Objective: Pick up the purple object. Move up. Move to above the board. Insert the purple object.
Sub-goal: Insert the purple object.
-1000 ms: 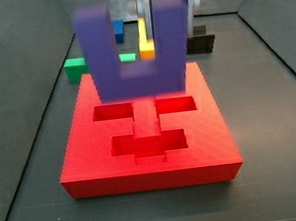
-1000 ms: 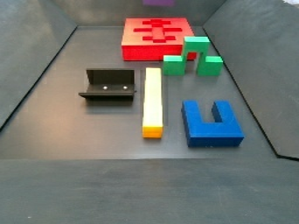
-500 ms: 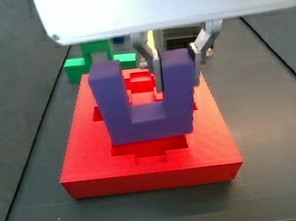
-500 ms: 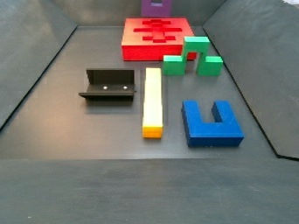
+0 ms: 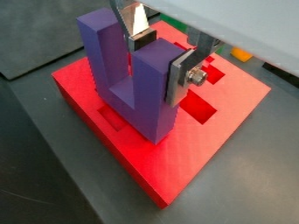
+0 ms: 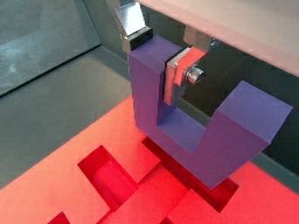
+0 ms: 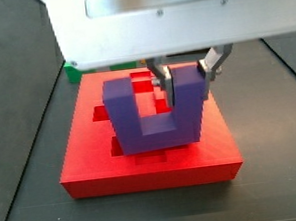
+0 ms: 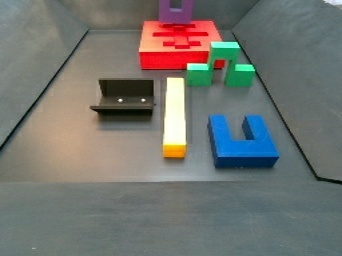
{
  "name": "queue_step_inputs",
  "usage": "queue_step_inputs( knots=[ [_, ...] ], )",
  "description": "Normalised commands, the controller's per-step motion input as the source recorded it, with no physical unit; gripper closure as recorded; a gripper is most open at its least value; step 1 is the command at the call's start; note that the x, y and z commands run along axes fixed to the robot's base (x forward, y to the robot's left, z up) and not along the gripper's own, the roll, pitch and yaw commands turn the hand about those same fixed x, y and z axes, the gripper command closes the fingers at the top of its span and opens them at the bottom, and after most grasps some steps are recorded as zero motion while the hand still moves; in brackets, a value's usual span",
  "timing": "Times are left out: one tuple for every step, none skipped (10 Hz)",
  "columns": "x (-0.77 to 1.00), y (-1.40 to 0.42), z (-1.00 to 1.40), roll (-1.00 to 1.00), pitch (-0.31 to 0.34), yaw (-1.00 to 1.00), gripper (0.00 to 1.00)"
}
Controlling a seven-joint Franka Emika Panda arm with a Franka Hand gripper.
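Observation:
The gripper (image 5: 162,57) is shut on one upright prong of the purple object (image 5: 128,79), a U-shaped block held prongs up. The silver fingers (image 6: 181,70) clamp that prong from both sides. The block hangs over one end of the red board (image 5: 193,153), with its base down at the board's recesses (image 6: 111,179). I cannot tell how deep it sits. In a side view the gripper (image 7: 188,78) holds the purple object (image 7: 152,122) over the board (image 7: 89,159). In a side view the purple object (image 8: 175,10) stands on the far board (image 8: 154,52); the gripper is out of frame there.
A green stepped block (image 8: 221,63) lies next to the board. A yellow bar (image 8: 174,115), a blue U-shaped block (image 8: 241,140) and the fixture (image 8: 123,97) lie on the dark floor nearer the front. Sloped dark walls bound the floor.
The gripper has come down with the purple object, from above the board to the board's surface at its recesses.

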Motion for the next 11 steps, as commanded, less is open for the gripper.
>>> queue_step_inputs(
  knots=[
    [0.00,0.00,-0.07,0.19,0.084,-0.02,1.00],
    [-0.03,0.00,0.00,0.00,0.020,-0.07,1.00],
    [-0.05,0.03,0.00,-0.01,0.000,-0.04,1.00],
    [-0.01,0.00,0.00,-0.01,0.000,-0.01,1.00],
    [0.00,0.02,-0.03,-0.01,0.000,-0.02,1.00],
    [-0.01,0.08,-0.05,0.00,0.000,-0.05,1.00],
    [-0.07,0.07,-0.05,0.00,0.000,-0.06,1.00],
    [-0.12,0.07,-0.08,0.00,-0.013,-0.07,1.00],
    [-0.08,0.00,-0.09,0.00,-0.027,-0.01,1.00],
    [-0.08,-0.03,-0.05,0.00,-0.024,0.00,1.00],
    [-0.13,-0.01,-0.01,0.00,0.000,0.00,1.00]
  ],
)
